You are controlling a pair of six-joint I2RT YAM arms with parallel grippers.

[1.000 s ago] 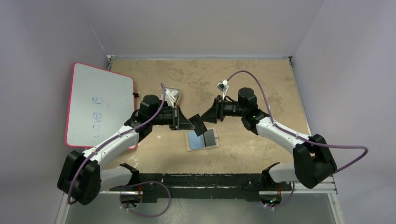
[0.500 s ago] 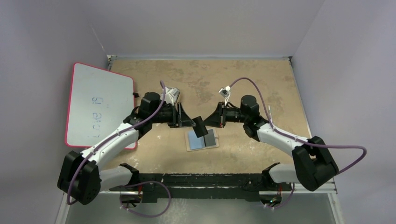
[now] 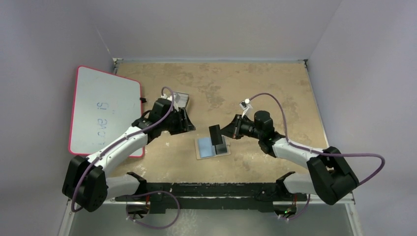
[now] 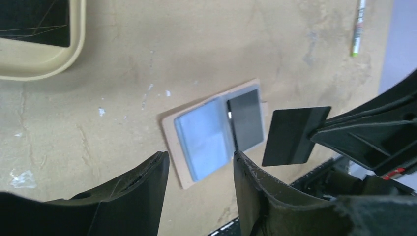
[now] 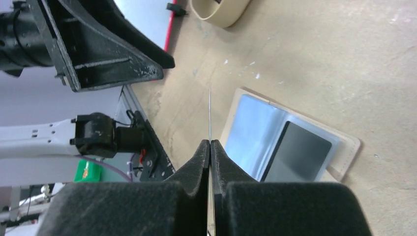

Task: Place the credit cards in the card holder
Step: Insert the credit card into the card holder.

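The right pincer (image 5: 210,145) is closed tight on a black credit card (image 4: 294,135) and holds it on edge, out in front of its tips. The open card holder (image 4: 201,140) lies flat below them. The left pincer (image 4: 200,156) stands open and empty. The holder lies below and beyond its fingers, with a second dark card (image 4: 246,120) in one pocket.

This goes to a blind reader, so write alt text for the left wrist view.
A black card, pinched in the right arm's jaws, hovers near an open tan wallet on the table, a dark card in one pocket. The left arm's open jaws frame the foreground.
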